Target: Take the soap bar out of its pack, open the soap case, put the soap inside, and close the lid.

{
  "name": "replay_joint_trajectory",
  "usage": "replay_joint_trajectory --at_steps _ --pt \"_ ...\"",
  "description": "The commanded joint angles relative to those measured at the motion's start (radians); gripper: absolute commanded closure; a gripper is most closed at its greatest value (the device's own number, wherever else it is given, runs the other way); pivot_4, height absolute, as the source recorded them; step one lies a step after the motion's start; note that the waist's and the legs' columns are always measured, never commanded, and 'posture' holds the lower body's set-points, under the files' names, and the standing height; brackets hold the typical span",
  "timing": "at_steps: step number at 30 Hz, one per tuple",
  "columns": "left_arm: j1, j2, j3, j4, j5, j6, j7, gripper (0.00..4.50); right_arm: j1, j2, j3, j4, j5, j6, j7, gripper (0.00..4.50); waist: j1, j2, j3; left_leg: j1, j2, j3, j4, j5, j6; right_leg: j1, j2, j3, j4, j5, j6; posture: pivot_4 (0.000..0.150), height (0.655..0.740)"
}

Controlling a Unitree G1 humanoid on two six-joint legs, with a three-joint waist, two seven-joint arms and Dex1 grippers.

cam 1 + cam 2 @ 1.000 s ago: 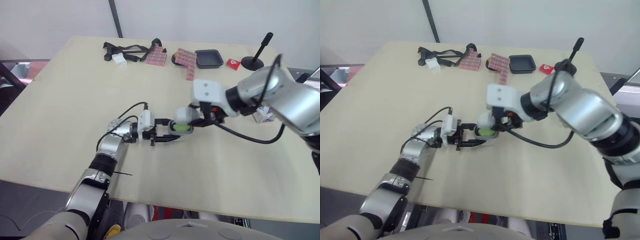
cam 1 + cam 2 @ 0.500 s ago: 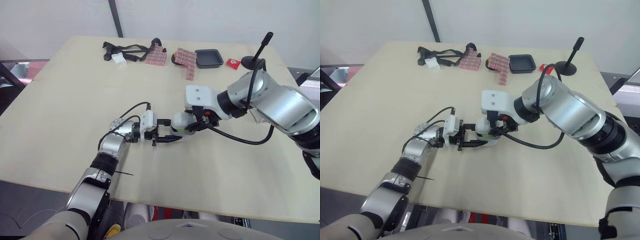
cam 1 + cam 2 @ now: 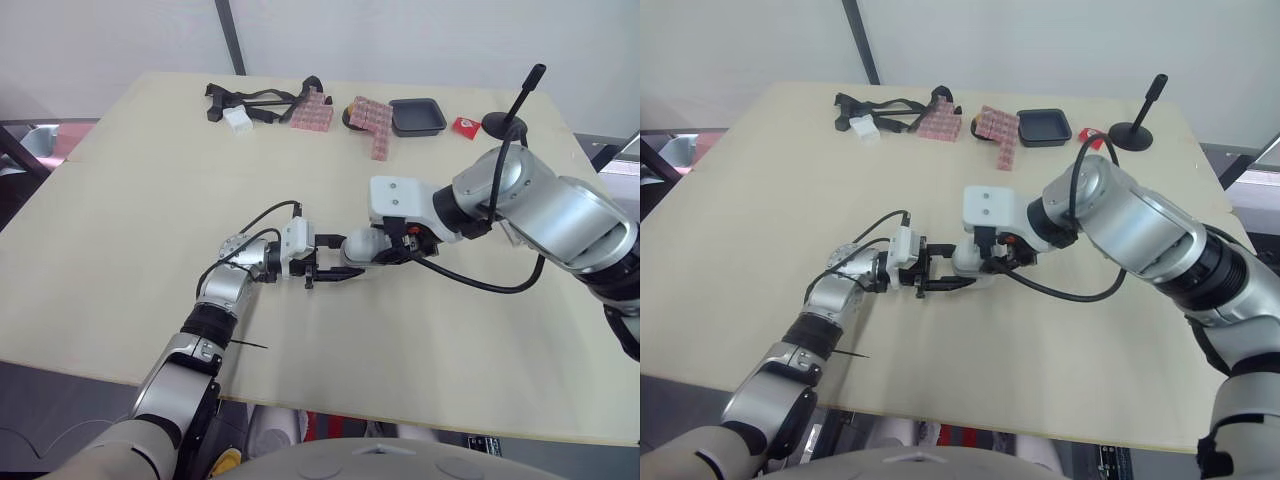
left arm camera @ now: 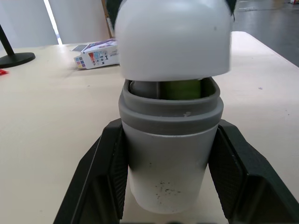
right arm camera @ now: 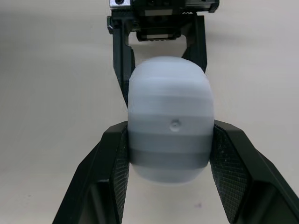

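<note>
A grey-white soap case base (image 4: pixel 169 154) is held up off the table with a green soap bar (image 4: pixel 181 89) showing just inside its rim. My left gripper (image 3: pixel 334 260) is shut on the base from the left. My right gripper (image 5: pixel 170 140) is shut on the white lid (image 5: pixel 170 135) and holds it right over the base, with a narrow gap still between lid (image 4: pixel 174 37) and rim. In the left eye view the case (image 3: pixel 360 248) is held over mid-table between both grippers.
A printed soap pack (image 4: pixel 98 53) lies on the table beyond the case. Along the far edge are a black strap (image 3: pixel 255 100), pink packs (image 3: pixel 312 112), a black tray (image 3: pixel 418 116), a small red item (image 3: pixel 466 127) and a black stand (image 3: pixel 505 122).
My right gripper has moved down with the lid, from just above the open case to closer over it. The green soap is now almost covered. My left gripper has stayed put.
</note>
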Motion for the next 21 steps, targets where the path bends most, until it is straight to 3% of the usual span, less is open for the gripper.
replay_joint_trajectory --at_steps 1,19,21 --pt "-0.007 0.003 0.014 -0.042 -0.013 -0.015 0.005 2.59 -0.007 0.008 -0.002 -0.015 -0.014 0.011 -0.004 2.52 0.000 0.000 0.000 0.000 0.000 0.000 0.000 0.000 0.000 0.000 0.000 0.000 0.000 0.000 0.000 0.150 0.7400" --pt "-0.017 -0.001 0.017 -0.027 -0.003 -0.029 0.019 2.59 -0.008 0.020 -0.004 -0.022 -0.017 0.014 0.003 2.52 0.000 0.000 0.000 0.000 0.000 0.000 0.000 0.000 0.000 -0.001 0.000 0.000 0.002 0.000 0.000 0.150 0.7400" --pt "-0.017 -0.001 0.019 -0.028 -0.001 -0.029 0.021 2.59 -0.007 0.019 -0.001 -0.023 -0.021 0.012 0.002 1.46 0.000 0.000 0.000 0.000 0.000 0.000 0.000 0.000 0.000 -0.001 0.000 0.000 0.002 0.000 0.000 0.150 0.7400"
